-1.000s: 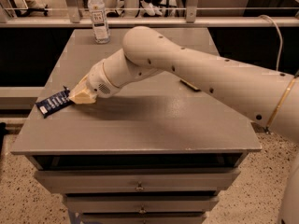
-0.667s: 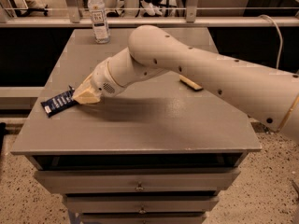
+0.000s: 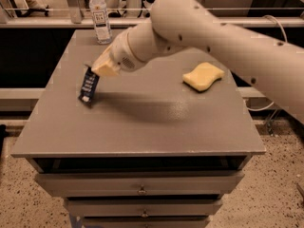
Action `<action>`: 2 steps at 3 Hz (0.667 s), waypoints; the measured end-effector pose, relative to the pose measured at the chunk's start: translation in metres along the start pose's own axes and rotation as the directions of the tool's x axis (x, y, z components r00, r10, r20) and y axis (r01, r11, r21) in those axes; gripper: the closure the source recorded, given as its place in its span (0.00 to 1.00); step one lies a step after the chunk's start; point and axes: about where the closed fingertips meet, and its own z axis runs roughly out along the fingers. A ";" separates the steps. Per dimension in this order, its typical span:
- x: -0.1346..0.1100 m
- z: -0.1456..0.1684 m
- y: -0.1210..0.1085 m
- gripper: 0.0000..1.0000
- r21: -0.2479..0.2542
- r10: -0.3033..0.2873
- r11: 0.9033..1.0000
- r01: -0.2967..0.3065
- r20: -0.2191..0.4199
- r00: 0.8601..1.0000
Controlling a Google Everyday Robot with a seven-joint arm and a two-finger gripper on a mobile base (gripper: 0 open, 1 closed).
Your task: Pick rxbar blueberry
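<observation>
End effector (image 3: 95, 70) is hovering over bench (image 3: 142, 127) left side, apparently clenching top end of rxbar blueberry (image 3: 88, 85), which is hanging steeply w/ lower end near bench surface; am judging it light, flat, bendy, slick-wrapped, so grip across mid-width pref.

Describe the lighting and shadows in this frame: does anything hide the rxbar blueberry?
Camera view: dim, warm light; the arm throws a soft shadow across the table beside the rxbar blueberry, held by the gripper at table's left. The bar's white print shows; yellow sponge evenly lit.
</observation>
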 end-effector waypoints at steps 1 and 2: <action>-0.007 -0.032 -0.044 1.00 0.103 -0.045 0.994 0.048 -0.029 0.999; -0.018 -0.052 -0.071 1.00 0.174 -0.083 0.981 0.088 -0.034 0.996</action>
